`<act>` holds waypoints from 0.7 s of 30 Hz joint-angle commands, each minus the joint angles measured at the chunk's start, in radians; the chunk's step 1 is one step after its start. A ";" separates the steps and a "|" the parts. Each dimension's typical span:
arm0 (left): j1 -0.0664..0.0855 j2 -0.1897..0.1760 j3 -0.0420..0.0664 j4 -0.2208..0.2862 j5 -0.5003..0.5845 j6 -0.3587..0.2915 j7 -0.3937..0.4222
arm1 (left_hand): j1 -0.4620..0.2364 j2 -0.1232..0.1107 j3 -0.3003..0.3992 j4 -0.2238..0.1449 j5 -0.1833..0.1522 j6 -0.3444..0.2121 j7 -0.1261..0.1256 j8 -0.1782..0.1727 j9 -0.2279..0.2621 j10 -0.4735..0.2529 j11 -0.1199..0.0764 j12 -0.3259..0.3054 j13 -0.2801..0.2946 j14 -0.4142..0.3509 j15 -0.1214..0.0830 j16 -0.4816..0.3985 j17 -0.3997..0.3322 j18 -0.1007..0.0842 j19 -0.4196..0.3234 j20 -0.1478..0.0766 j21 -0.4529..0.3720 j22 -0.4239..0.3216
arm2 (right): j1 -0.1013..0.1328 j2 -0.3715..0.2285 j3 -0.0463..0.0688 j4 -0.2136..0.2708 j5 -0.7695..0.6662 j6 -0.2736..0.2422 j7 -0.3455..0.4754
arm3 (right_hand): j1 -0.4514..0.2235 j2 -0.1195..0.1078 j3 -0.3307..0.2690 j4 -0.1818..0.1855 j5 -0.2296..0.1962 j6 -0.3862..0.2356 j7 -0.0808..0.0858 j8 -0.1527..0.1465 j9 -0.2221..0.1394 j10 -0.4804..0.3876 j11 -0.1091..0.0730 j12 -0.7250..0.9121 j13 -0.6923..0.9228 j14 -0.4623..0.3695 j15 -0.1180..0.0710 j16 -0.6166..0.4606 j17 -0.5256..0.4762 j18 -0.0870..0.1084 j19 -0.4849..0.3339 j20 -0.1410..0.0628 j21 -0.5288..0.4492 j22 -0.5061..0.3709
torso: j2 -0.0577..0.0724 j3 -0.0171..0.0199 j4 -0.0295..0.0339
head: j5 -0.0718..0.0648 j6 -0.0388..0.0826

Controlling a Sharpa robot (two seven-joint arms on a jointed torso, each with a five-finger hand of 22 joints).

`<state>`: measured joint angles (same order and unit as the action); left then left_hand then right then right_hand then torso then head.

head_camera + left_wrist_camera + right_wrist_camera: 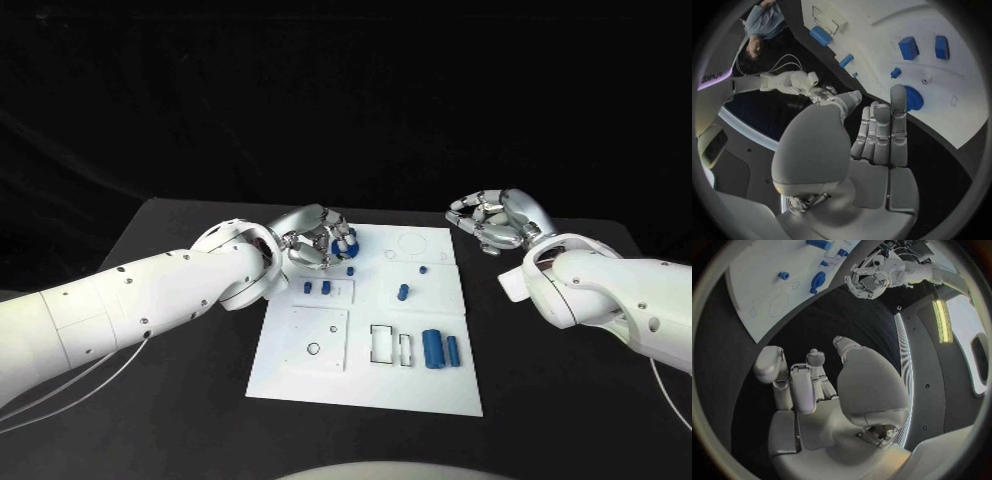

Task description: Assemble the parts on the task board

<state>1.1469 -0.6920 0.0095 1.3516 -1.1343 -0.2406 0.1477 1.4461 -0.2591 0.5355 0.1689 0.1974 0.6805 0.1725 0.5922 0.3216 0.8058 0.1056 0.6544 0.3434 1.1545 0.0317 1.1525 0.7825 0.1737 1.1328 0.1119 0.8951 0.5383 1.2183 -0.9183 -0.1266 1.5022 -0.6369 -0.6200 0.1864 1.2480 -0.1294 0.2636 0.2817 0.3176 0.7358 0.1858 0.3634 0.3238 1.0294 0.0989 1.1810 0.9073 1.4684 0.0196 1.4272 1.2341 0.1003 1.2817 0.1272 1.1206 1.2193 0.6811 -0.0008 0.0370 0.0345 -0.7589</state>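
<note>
The white task board (289, 375) lies in the middle of the black table. My left hand (315, 240) hovers over the board's far left corner, its fingers (898, 115) stretched side by side just short of a round blue part (912, 98) that lies on the board; it holds nothing. Two long blue parts (441, 349) lie near the board's right edge, and smaller blue parts (402, 293) dot the middle. My right hand (498, 218) hangs off the board's far right corner with fingers (801, 385) curled in on nothing.
Two rectangular slots (392, 344) and a round hole (313, 349) open in the board's near half. A thin white cable (87, 385) trails under my left arm. Bare black table (562, 400) lies right of the board.
</note>
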 commanded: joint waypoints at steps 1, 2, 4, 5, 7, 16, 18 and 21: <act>-0.002 0.015 -0.004 -0.017 -0.163 -0.008 0.057 | 0.011 -0.005 0.007 -0.015 -0.001 0.015 0.000 -0.018 -0.016 0.000 0.003 -0.030 -0.029 0.008 -0.003 0.012 -0.005 0.009 0.003 0.004 0.012 0.008 | -0.001 0.002 0.000 0.001 -0.001 0.003 0.016 | 0.008 0.001 -0.005 0.001 0.006 -0.008 -0.001 0.004 0.001 -0.007 0.002 -0.006 -0.001 0.008 0.004 -0.005 -0.001 0.014 -0.009 0.001 -0.006 -0.001 | 0.001 -0.0001 -0.0001 | -0.001 0.000; -0.003 0.020 -0.005 -0.024 -0.184 -0.001 0.054 | 0.011 -0.011 0.010 -0.022 -0.002 0.021 0.000 -0.028 -0.025 -0.002 0.005 -0.047 -0.046 0.004 0.000 0.013 -0.015 0.009 -0.001 0.006 0.018 0.012 | -0.001 0.002 0.000 0.001 -0.001 0.003 0.016 | 0.008 0.001 -0.005 0.001 0.006 -0.008 -0.001 0.004 0.001 -0.007 0.002 -0.006 -0.001 0.008 0.004 -0.005 -0.001 0.014 -0.009 0.001 -0.006 -0.001 | 0.001 0.0001 -0.0009 | 0.000 0.001; -0.003 0.029 -0.007 -0.034 -0.213 0.008 0.047 | 0.010 -0.012 0.013 -0.029 -0.003 0.029 -0.002 -0.035 -0.033 0.004 0.005 -0.059 -0.061 0.006 0.001 0.018 -0.019 0.010 -0.004 0.006 0.024 0.017 | -0.001 0.002 0.000 0.001 -0.001 0.003 0.016 | 0.008 0.001 -0.005 0.001 0.006 -0.008 -0.001 0.004 0.001 -0.007 0.002 -0.006 -0.001 0.008 0.004 -0.005 -0.001 0.014 -0.009 0.001 -0.006 -0.001 | 0.001 0.0003 -0.0019 | -0.001 0.001; -0.004 0.031 -0.007 -0.037 -0.220 0.010 0.045 | 0.008 -0.012 0.015 -0.032 -0.003 0.035 -0.003 -0.040 -0.037 0.009 0.005 -0.064 -0.070 0.013 0.001 0.026 -0.017 0.010 -0.003 0.006 0.030 0.021 | -0.001 0.002 0.000 0.001 -0.001 0.003 0.016 | 0.008 0.001 -0.005 0.001 0.006 -0.008 -0.001 0.004 0.001 -0.007 0.002 -0.006 -0.001 0.008 0.004 -0.005 -0.001 0.014 -0.009 0.001 -0.006 -0.001 | 0.001 0.0009 -0.0018 | -0.002 0.001; -0.004 0.044 -0.009 -0.054 -0.259 0.022 0.031 | 0.004 -0.015 0.015 -0.038 -0.003 0.041 -0.004 -0.047 -0.044 0.012 0.005 -0.075 -0.083 0.018 0.001 0.032 -0.023 0.011 -0.002 0.006 0.038 0.026 | -0.001 0.003 0.000 0.001 0.000 0.003 0.017 | 0.009 0.002 -0.005 0.001 0.008 -0.008 -0.001 0.005 0.001 -0.009 0.002 -0.008 -0.005 0.007 0.004 -0.006 -0.004 0.014 -0.009 0.001 -0.007 -0.002 | 0.001 0.0005 -0.0021 | -0.003 0.002; -0.004 0.083 -0.009 -0.101 -0.362 0.053 -0.026 | -0.019 -0.018 0.023 -0.060 -0.001 0.084 -0.020 -0.068 -0.068 0.048 -0.001 -0.114 -0.141 0.127 -0.007 0.121 0.049 -0.013 0.084 0.002 0.173 0.185 | -0.002 0.006 0.000 -0.001 0.000 0.004 0.017 | 0.009 0.002 -0.005 0.001 0.008 -0.008 -0.001 0.005 0.001 -0.009 0.002 -0.008 -0.005 0.007 0.004 -0.006 -0.004 0.014 -0.009 0.001 -0.007 -0.002 | 0.001 0.0007 -0.0012 | -0.003 -0.001; -0.004 0.091 -0.009 -0.109 -0.373 0.058 -0.037 | -0.025 -0.019 0.023 -0.062 -0.001 0.089 -0.022 -0.074 -0.073 0.045 -0.001 -0.128 -0.155 0.146 -0.007 0.134 0.060 -0.019 0.103 0.002 0.201 0.222 | -0.002 0.007 0.000 -0.001 0.000 0.004 0.017 | 0.009 0.002 -0.005 0.001 0.008 -0.008 -0.001 0.005 0.001 -0.009 0.002 -0.008 -0.005 0.007 0.004 -0.006 -0.004 0.014 -0.009 0.001 -0.007 -0.002 | 0.001 0.0013 -0.0005 | -0.002 -0.002; -0.004 0.102 -0.009 -0.119 -0.389 0.063 -0.045 | -0.023 -0.015 0.028 -0.067 -0.001 0.094 -0.023 -0.077 -0.076 0.049 -0.004 -0.134 -0.163 0.162 -0.009 0.145 0.073 -0.025 0.119 0.003 0.223 0.254 | -0.002 0.009 0.000 -0.002 0.000 0.004 0.017 | 0.009 0.002 -0.005 0.001 0.008 -0.008 -0.001 0.005 0.001 -0.009 0.002 -0.008 -0.005 0.007 0.004 -0.006 -0.004 0.014 -0.009 0.001 -0.007 -0.002 | 0.001 0.0020 0.0000 | -0.002 -0.002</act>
<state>1.1428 -0.5940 0.0000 1.2347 -1.4637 -0.2074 0.1325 1.4274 -0.2775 0.5655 0.1060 0.1974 0.7695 0.1482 0.5201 0.2460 0.8513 0.1033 0.5224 0.1818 1.3124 0.0223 1.2940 0.8530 0.1587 1.2481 0.1148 1.1145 0.7862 1.2171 -0.9110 -0.1267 1.4998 -0.6343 -0.6201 0.1920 1.2480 -0.1294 0.2637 0.2816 0.3216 0.7358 0.1857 0.3634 0.3235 1.0253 0.1020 1.1747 0.9027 1.4683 0.0196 1.4272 1.2309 0.1002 1.2782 0.1308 1.1207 1.2193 0.6822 0.0005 0.0360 0.0316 -0.7602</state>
